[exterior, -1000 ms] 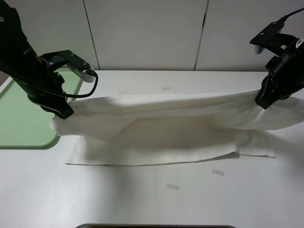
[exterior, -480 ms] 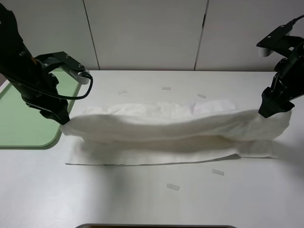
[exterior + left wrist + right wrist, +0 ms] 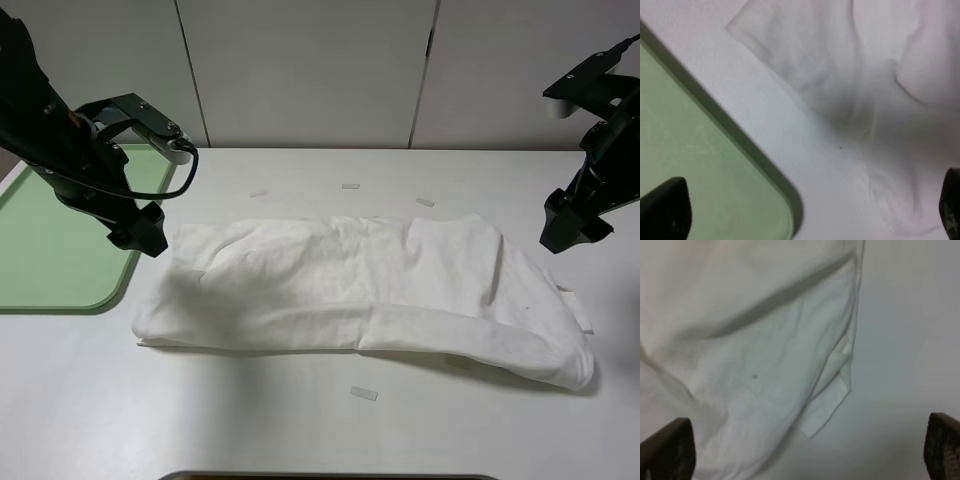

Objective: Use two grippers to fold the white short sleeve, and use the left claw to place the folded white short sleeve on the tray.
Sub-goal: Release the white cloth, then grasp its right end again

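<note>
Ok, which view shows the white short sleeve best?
The exterior high view: the whole white short sleeve lies on the table. The left wrist view shows only its wrinkled end beside the tray; the right wrist view only one hemmed corner.

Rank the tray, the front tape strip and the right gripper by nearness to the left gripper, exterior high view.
From the left gripper:
1. tray, beside it, far left.
2. front tape strip, near table's front middle.
3. right gripper, far right.

1. Short sleeve (image 3: pixel 350 290): lies across the desk's (image 3: pixel 300 430) middle.
2. Tray (image 3: pixel 50 250): on the desk, just left of the short sleeve.
3. Left gripper (image 3: pixel 145 235), right gripper (image 3: pixel 566 226): beside the short sleeve's left and right ends.
</note>
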Available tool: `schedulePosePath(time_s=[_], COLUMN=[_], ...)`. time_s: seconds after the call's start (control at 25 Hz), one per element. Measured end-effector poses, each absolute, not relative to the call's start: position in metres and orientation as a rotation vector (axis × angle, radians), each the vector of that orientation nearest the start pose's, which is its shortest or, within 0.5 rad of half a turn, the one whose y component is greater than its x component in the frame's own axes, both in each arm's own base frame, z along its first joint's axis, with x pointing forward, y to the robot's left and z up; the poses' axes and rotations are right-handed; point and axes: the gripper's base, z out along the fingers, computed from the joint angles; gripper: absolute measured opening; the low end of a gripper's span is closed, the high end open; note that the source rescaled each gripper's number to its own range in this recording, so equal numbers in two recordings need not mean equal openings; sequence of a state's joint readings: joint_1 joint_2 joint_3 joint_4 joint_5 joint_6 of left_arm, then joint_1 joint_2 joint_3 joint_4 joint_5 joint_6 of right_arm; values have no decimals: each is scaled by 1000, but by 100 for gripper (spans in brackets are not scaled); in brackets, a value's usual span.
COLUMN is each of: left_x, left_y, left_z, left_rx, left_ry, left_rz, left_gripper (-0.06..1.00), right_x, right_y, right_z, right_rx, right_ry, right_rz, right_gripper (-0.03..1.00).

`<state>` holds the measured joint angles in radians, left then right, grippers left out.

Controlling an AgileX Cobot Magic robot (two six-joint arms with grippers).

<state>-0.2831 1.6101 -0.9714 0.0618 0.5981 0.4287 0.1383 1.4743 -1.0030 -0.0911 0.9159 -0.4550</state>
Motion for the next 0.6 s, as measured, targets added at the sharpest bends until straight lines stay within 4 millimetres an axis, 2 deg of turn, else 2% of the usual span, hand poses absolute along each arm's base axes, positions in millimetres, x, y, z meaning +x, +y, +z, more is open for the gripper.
schedulePosePath(time_s=[0.16, 0.32, 0.44, 0.6], left_x=[299, 292, 283, 259], left_y=[-83, -80, -77, -70], left_z=[209, 228, 255, 298], left_rx=[1012, 953, 856, 749], left_ry=[2569, 2799, 2891, 2798], left_rz=[102, 89, 87, 77], left_gripper=[100, 100, 100, 100], right_x=[272, 256, 245, 233], right_y=[32, 35, 36, 37], right_z=[252, 276, 290, 303], right_rx=[-888, -820, -787, -759], right_ry=[2723, 2662, 2626, 2595], right_rz=[-159, -95, -57, -15], right_gripper=[100, 100, 100, 100])
